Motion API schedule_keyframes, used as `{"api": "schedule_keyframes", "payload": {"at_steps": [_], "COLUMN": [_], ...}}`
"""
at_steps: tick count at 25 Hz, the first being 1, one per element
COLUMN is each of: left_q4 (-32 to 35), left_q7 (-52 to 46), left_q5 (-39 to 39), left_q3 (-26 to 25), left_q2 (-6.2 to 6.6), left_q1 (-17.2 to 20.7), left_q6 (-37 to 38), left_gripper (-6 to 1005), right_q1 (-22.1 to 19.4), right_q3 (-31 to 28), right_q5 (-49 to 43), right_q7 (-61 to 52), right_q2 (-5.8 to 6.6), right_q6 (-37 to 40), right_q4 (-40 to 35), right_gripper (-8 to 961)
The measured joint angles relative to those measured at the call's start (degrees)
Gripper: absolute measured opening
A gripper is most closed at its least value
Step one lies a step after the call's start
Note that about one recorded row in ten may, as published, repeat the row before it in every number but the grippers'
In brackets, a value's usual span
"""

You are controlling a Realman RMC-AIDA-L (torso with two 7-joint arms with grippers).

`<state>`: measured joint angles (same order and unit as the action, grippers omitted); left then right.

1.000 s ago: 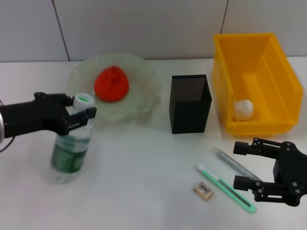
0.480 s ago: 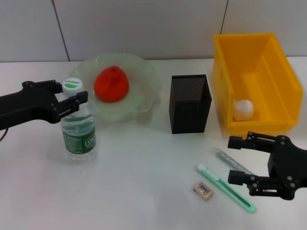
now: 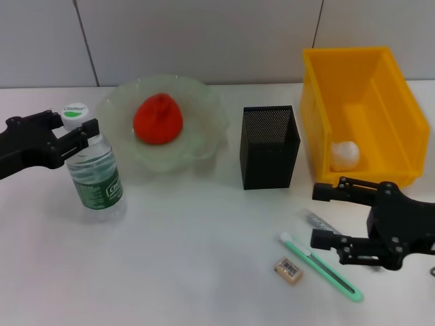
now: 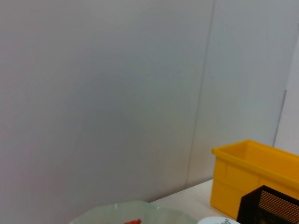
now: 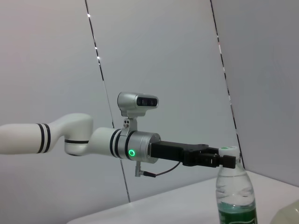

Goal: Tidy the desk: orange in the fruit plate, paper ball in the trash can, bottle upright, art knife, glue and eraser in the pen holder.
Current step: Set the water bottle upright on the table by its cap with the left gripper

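Note:
The bottle (image 3: pixel 94 175) stands upright on the table left of the fruit plate (image 3: pixel 207 102). My left gripper (image 3: pixel 68 130) is shut around its neck under the cap, which the right wrist view (image 5: pixel 225 159) also shows. The orange (image 3: pixel 158 119) lies in the plate. The paper ball (image 3: pixel 344 155) lies in the trash can (image 3: pixel 380 68). The pen holder (image 3: pixel 269 146) stands between them. The eraser (image 3: pixel 288 269), a long green-and-white tool (image 3: pixel 325 268) and a grey tool (image 3: pixel 319 221) lie at the front right. My right gripper (image 3: pixel 323 216) is open, high above the grey tool.
The left wrist view shows the plate rim (image 4: pixel 140 207), the yellow bin (image 4: pixel 257 172) and the mesh cup (image 4: pixel 273 205) against a grey wall. The right arm's body hides part of the grey tool.
My left gripper has swung the bottle from tilted to upright and carried it left. My right gripper has moved left and away from the front edge, over the grey tool.

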<state>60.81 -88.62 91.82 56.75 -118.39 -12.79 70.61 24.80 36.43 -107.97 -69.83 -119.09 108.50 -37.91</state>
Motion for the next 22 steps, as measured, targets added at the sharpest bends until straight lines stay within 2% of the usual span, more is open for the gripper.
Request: {"api": "schedule_keyframes", "payload": {"at_steps": [2, 6, 22], "left_q4": [-4.79, -7.39, -12.17], "left_q7": [3.17, 4.94, 11.62], "left_q5": [-0.53, -1.61, -5.61], "left_q3": [-2.57, -2.87, -2.95], "left_q2": [-0.05, -0.02, -0.03], "left_q1": [-1.49, -2.28, -2.43], "left_q6": [0.55, 0.64, 1.96], "left_gripper": [549, 556, 586], "right_q1": [0.54, 0.97, 1.51], "right_q3": [0.17, 0.21, 0.22], "right_q5": [-0.13, -0.39, -0.49], "right_q7": [0.01, 0.03, 0.05], "right_q2": [0.01, 0.07, 0.15], "right_q6": [-0.64, -1.59, -2.90], "right_q4": [0.65, 1.03, 2.28], "right_gripper": [747, 746, 742]}}
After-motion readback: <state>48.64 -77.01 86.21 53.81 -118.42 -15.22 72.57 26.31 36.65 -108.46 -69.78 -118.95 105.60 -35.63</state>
